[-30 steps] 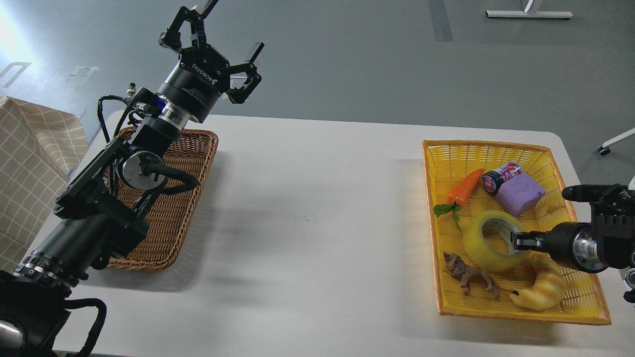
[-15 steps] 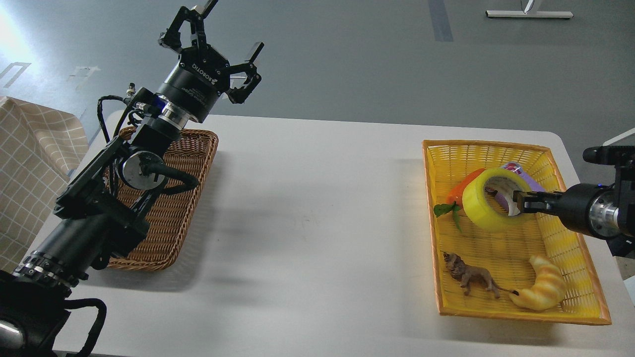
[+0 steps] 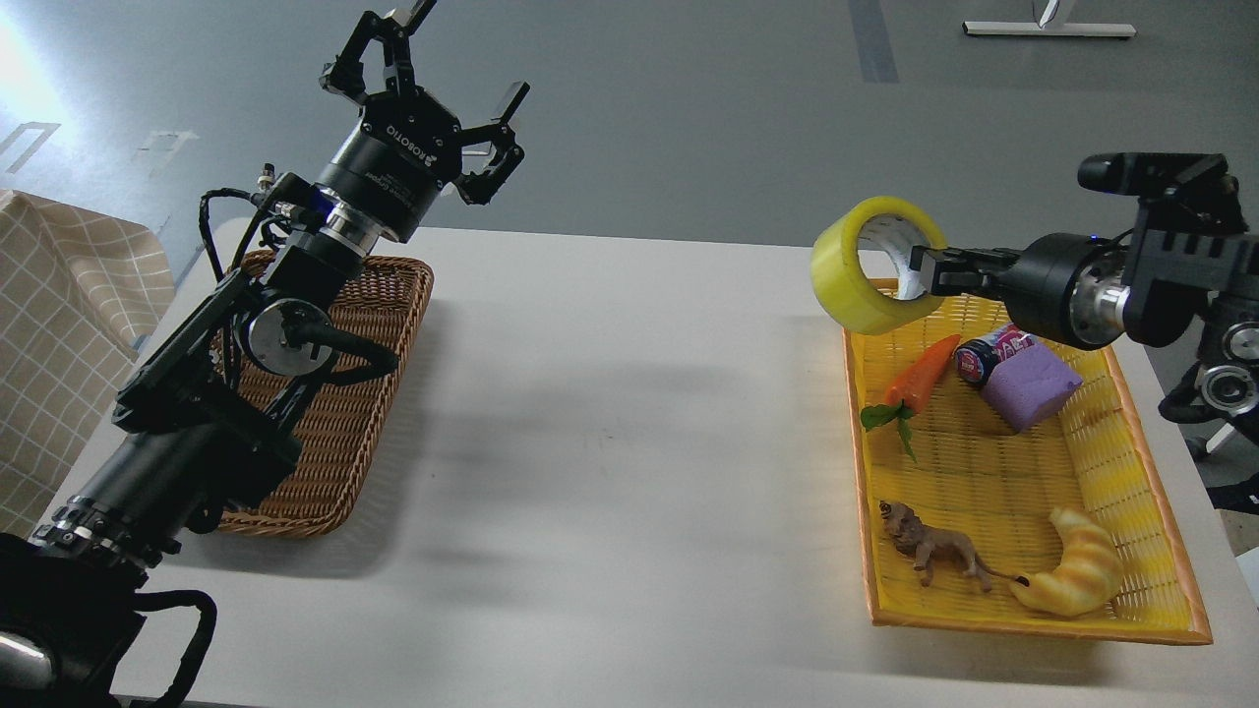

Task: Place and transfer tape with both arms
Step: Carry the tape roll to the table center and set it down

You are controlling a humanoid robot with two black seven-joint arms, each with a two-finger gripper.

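The tape [image 3: 858, 278] is a yellow translucent roll with a grey-white core. My right gripper [image 3: 925, 271] is shut on its rim and holds it in the air above the far left corner of the yellow basket [image 3: 1141, 462]. My left gripper [image 3: 448, 88] is open and empty, raised high above the far end of the brown wicker basket [image 3: 369, 393] at the left of the white table [image 3: 610, 433].
The yellow basket holds a toy carrot [image 3: 915, 379], a small can [image 3: 979, 359], a purple block [image 3: 1030, 388], a lion figure [image 3: 929, 551] and a croissant toy [image 3: 1077, 575]. A checked cloth [image 3: 59, 324] lies at the far left.
My right gripper has lifted the tape out of the yellow basket, up and to the left. My left arm has barely shifted.
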